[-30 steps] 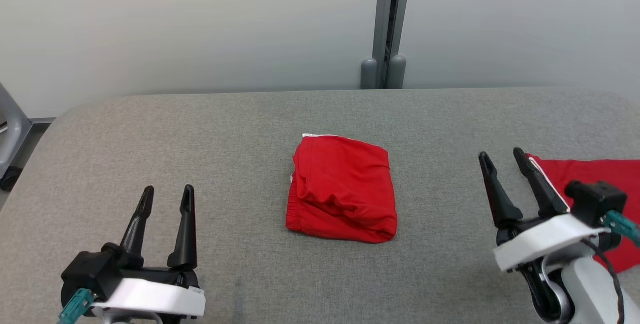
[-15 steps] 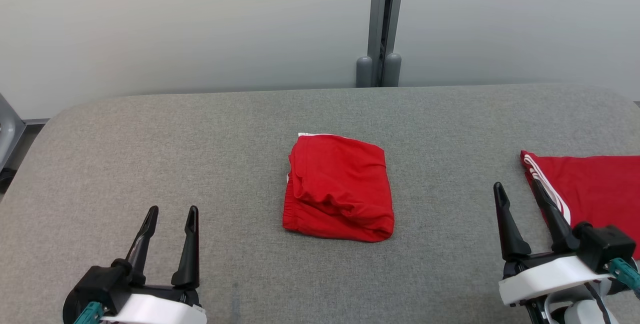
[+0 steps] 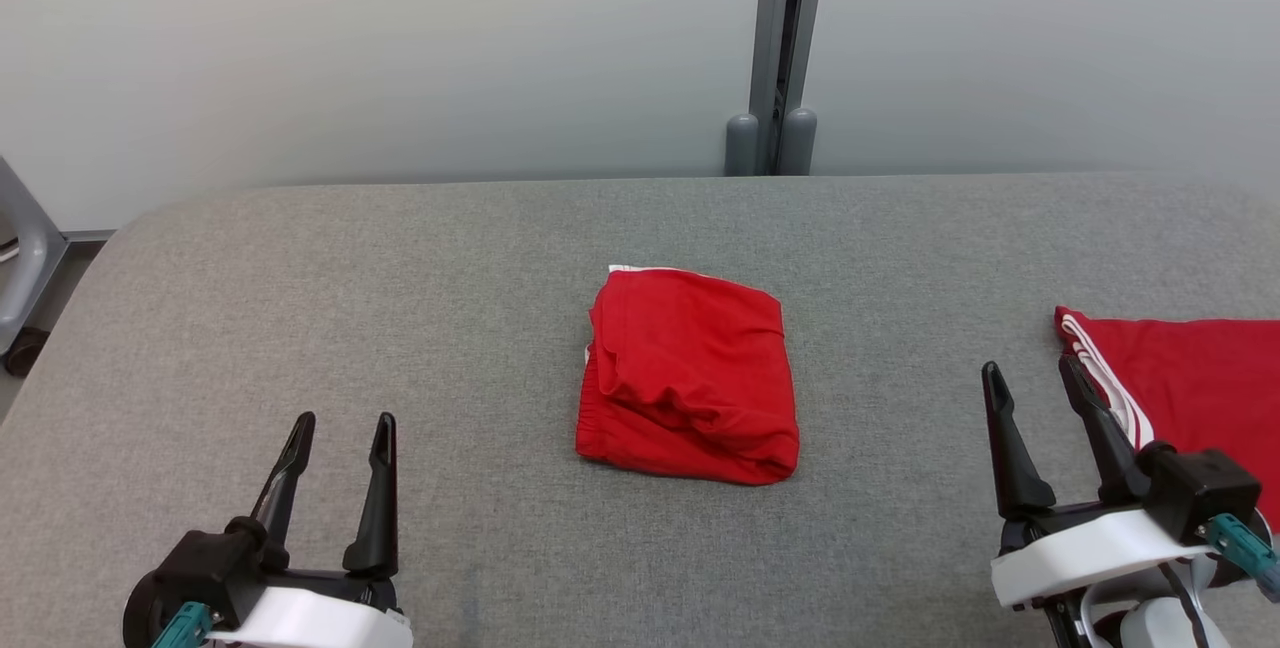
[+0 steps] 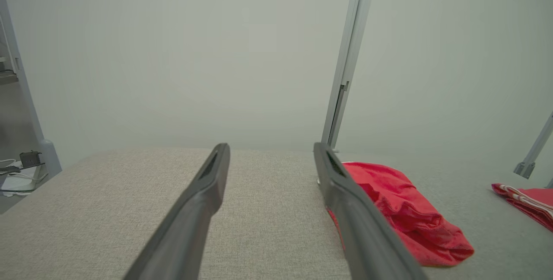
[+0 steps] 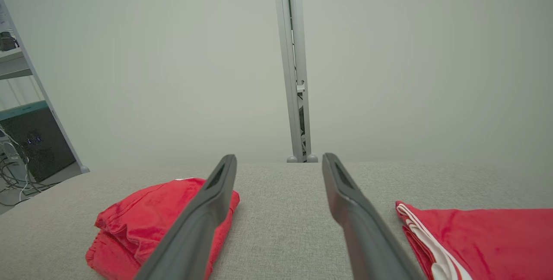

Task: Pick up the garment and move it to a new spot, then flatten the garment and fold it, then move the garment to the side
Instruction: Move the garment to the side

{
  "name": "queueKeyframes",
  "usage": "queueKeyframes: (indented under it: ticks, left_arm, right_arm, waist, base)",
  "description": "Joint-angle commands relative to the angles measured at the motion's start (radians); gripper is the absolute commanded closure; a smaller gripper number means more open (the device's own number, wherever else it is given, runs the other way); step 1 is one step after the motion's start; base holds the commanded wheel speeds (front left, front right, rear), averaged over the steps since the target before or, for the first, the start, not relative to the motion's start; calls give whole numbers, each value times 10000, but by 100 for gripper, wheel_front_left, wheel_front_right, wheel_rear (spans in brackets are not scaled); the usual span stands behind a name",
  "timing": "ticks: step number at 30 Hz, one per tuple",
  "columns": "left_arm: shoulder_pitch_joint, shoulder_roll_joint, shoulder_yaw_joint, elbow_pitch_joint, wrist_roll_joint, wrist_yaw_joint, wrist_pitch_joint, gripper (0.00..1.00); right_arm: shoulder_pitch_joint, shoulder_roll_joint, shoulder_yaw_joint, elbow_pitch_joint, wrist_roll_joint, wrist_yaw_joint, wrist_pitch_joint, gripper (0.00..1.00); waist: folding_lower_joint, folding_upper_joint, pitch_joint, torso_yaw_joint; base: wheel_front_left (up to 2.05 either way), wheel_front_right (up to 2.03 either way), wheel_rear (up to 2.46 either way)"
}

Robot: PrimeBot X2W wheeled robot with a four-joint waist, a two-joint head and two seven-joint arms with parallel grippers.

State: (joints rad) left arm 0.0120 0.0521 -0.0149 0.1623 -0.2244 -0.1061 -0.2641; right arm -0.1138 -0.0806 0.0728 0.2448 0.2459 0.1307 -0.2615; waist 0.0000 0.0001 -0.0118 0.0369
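Observation:
A red garment (image 3: 688, 378) lies folded into a compact rectangle at the middle of the grey table (image 3: 450, 288); a thin white trim shows at its far left corner. It also appears in the left wrist view (image 4: 406, 213) and the right wrist view (image 5: 142, 224). My left gripper (image 3: 341, 425) stands open near the front left edge, well left of the garment, with nothing between its fingers. At the front right my right gripper (image 3: 1030, 373) is open too and empty, between the folded garment and a second red piece.
A second red garment with white stripes (image 3: 1190, 398) lies flat at the table's right edge, next to my right gripper. Behind the table stands a pale wall with a grey vertical post (image 3: 778, 48). A grey frame (image 3: 25, 248) sits off the left edge.
Both grippers have drawn back toward the table's front edge, the right one away from the striped garment. The folded garment has stayed put; the camera shifted slightly.

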Motion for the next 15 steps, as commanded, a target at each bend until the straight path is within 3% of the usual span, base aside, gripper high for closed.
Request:
queueKeyframes:
  ticks: [1, 15]
  left_arm:
    - [-140, 20, 54, 0, 49, -62, 6, 0]
    - [-180, 3, -62, 96, -56, -68, 6, 0]
  right_arm:
    - [-77, -25, -43, 76, -41, 2, -46, 0]
    - [-323, -18, 155, 509, 51, 2, -33, 0]
  waist:
    - [0, -1, 3, 13]
    - [0, -1, 28, 68]
  base:
    - [0, 0, 0]
    - [0, 0, 0]
